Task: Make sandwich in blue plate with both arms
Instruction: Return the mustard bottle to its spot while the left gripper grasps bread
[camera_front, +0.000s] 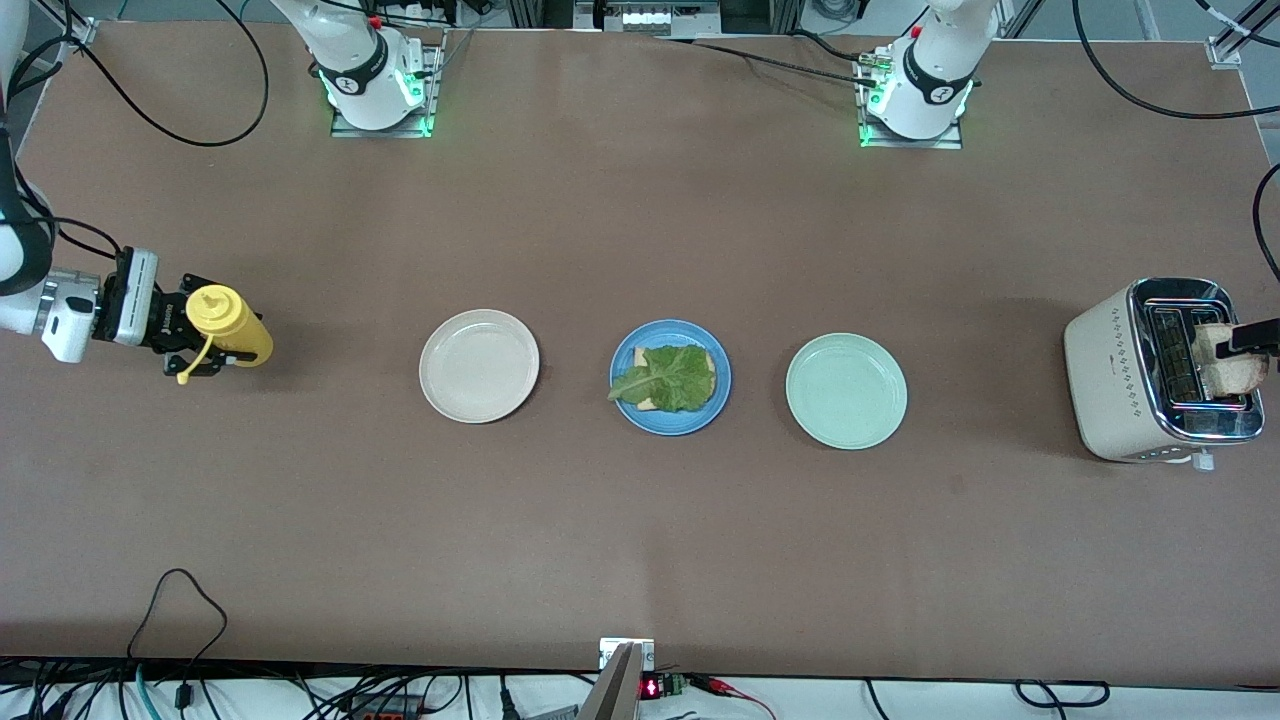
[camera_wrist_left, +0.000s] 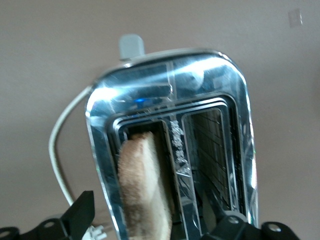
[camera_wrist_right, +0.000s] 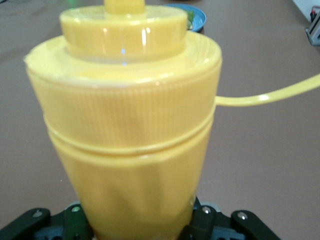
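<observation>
We see the blue plate (camera_front: 670, 377) at the middle of the table, between a cream-white plate (camera_front: 479, 365) toward the right arm's end and a pale green plate (camera_front: 846, 390) toward the left arm's end. On the blue plate lies one bread slice (camera_front: 700, 362) with a ruffled green lettuce leaf (camera_front: 668, 378) spread on top of it, so the sandwich is only half built (no top slice on it yet).

At the left arm's end of the table stands a cream toaster (camera_front: 1110, 380) with a chrome top. A second bread slice (camera_front: 1232, 370) stands upright in one of its slots, rising above the rim. The left gripper (camera_front: 1250, 338) is at the top of that slice. In the left wrist view we find the bread (camera_wrist_left: 142, 190) between the two black fingers (camera_wrist_left: 80, 215), which stand on either side of it; they are wide apart and not yet pressing on it. The other toaster slot (camera_wrist_left: 212, 160) shows only its wire grid.

At the right arm's end, the right gripper (camera_front: 190, 340) is clamped around a yellow squeeze bottle (camera_front: 232, 325), its open cap dangling on a thin strap. The right wrist view shows the bottle (camera_wrist_right: 125, 130) filling the picture, with black fingers (camera_wrist_right: 200, 220) against its base on both sides.
</observation>
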